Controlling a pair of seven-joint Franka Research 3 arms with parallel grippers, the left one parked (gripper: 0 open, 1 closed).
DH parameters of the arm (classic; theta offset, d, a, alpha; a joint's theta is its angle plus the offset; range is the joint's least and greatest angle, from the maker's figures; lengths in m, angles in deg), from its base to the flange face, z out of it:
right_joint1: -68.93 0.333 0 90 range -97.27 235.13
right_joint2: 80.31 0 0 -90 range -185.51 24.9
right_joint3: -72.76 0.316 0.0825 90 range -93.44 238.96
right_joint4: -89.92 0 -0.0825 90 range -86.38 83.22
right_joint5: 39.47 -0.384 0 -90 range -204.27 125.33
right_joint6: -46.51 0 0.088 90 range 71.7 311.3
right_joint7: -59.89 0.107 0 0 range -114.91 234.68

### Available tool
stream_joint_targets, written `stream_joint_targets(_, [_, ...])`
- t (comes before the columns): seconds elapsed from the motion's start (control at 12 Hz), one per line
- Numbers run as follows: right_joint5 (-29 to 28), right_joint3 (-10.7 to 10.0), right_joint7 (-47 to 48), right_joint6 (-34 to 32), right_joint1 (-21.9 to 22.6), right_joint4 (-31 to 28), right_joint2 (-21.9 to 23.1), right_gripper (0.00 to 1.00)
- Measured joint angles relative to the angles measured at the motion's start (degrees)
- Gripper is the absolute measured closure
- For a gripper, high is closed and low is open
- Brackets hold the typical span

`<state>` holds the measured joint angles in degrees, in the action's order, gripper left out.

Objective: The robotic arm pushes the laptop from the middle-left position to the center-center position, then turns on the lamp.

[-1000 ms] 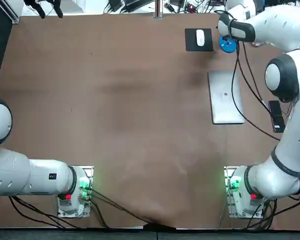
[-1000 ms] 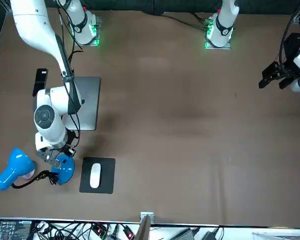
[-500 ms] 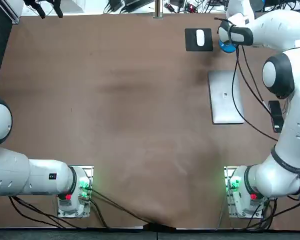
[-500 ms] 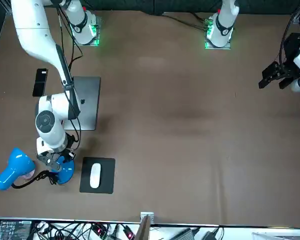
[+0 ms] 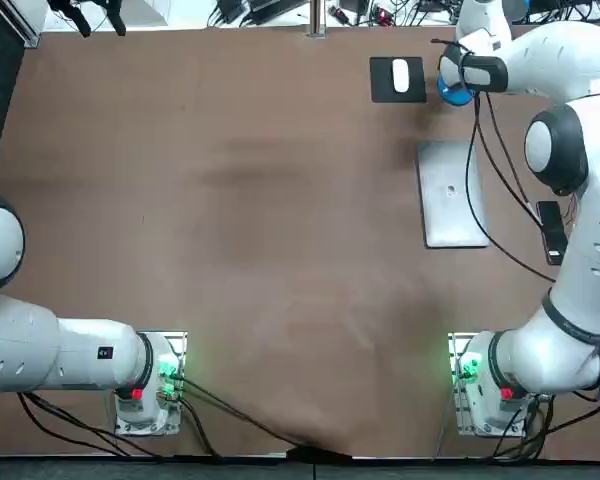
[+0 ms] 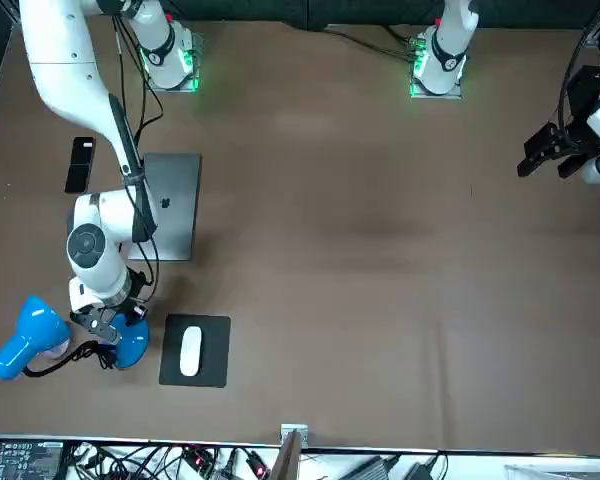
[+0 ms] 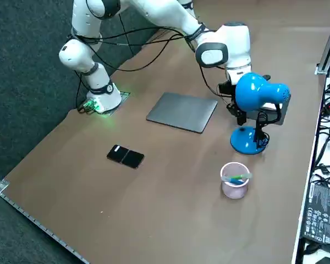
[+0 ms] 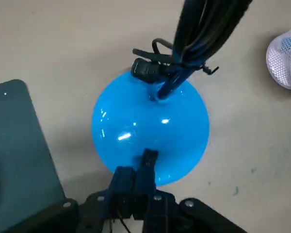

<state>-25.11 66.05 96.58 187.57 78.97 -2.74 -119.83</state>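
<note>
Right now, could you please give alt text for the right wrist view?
The shut right gripper hangs over the edge of the blue lamp base, from which a dark stem rises. A mouse pad corner and a mesh cup lie on opposite sides of the base.

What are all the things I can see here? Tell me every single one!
table: one, brown, under everything.
laptop: one, silver, closed, flat on the robot's right half of the table.
lamp: one, blue, at the far right beyond the laptop.
mouse pad: one, black, beside the lamp's base.
mouse: one, white, on the mouse pad.
phone: one, black, near the right edge, beside the laptop.
cup: one, pinkish, next to the lamp, something green and blue inside.
right arm: one, white, reaching to the lamp.
right gripper: one, dark, at the lamp's base, fingers shut.
</note>
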Motion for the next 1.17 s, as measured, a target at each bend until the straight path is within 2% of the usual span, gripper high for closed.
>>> stream_joint_targets(1.17, [0.36,0.02,-1.73,3.48,-0.88,0.0,-1.79,0.98])
